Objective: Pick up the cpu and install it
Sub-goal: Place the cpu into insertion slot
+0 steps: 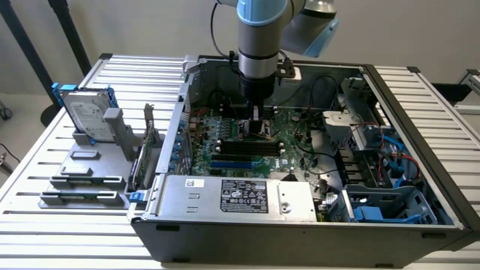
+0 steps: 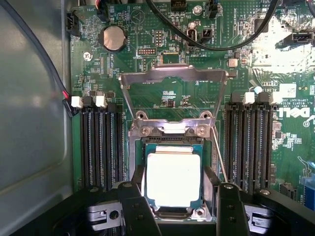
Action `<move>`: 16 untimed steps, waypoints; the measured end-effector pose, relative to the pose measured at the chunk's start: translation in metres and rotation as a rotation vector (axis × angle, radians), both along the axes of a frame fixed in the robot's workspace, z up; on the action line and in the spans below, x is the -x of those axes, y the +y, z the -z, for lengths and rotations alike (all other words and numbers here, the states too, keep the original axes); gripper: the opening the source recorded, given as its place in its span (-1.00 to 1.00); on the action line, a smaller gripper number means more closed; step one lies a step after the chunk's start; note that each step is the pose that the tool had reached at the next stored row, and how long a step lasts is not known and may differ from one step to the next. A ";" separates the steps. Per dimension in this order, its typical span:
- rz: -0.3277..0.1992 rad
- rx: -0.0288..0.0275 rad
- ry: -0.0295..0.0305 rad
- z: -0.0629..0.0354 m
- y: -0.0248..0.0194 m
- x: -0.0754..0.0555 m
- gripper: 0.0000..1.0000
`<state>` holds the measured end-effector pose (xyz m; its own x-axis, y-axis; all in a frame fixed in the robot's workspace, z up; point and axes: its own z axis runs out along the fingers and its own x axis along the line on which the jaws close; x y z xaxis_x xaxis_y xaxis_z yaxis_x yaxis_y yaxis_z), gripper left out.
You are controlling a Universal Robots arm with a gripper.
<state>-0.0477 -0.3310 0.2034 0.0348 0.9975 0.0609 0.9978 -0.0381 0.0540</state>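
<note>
Apparently socketed, the cpu (image 2: 173, 178) lies between tool (image 2: 181, 199) fingers (image 2: 134, 209).

The arm (image 1: 259, 34) hangs vertically at the upper centre of the exterior view. The gripper (image 1: 257, 125) points straight down, its two fingers (image 2: 138, 211) spread apart, most likely gripping the cpu.

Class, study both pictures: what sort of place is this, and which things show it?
Probably a robotics lab bench for computer assembly: a robot arm reaches into an open computer case on a slatted table, with a hard drive standing in a parts rack beside it.
</note>
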 end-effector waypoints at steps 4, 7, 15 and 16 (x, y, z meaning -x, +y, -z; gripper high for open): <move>0.000 0.0000 0.0000 0.0004 0.0001 0.000 0.09; 0.000 -0.0001 -0.0001 0.0009 0.0001 -0.001 0.09; -0.001 0.0000 0.0000 0.0023 0.0001 -0.001 0.09; -0.001 0.0003 -0.0001 0.0025 0.0003 -0.001 0.09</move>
